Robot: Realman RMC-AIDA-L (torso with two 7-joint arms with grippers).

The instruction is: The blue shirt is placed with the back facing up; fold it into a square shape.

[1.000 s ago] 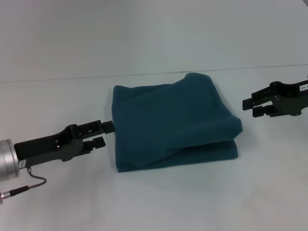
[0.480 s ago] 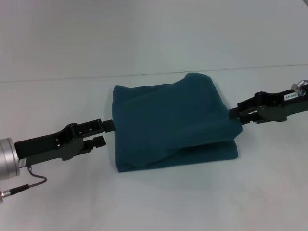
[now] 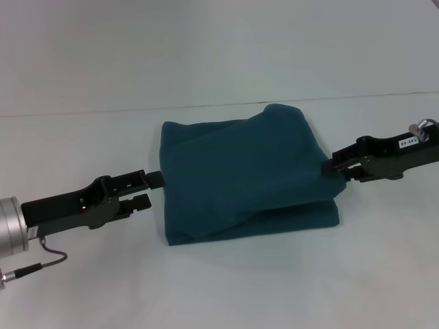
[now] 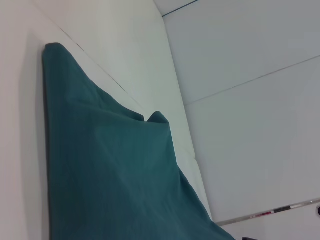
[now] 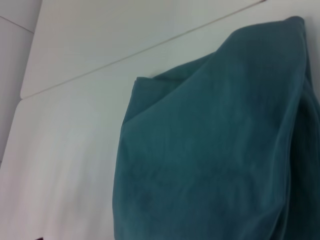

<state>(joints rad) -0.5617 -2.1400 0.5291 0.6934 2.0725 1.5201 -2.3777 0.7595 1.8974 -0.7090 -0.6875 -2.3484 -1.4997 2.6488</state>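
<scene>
- Your soft dark teal-blue shirt (image 3: 243,179) already lies folded, roughly square, mid-counter (image 3: 219,288)
- Right gripper (image 3: 337,168) jaws touch its right edge; grip unclear
- Left gripper (image 3: 150,190) jaws wide open beside its left edge
- Only tidying seems left

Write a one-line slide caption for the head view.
Folded blue shirt on the table; right gripper at its edge, left gripper open beside it.

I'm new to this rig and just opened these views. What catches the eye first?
The blue shirt, folded into a thick, roughly square bundle mid-table. The left pincer sits open at its left edge, and the right pincer presses against its right edge.
</scene>
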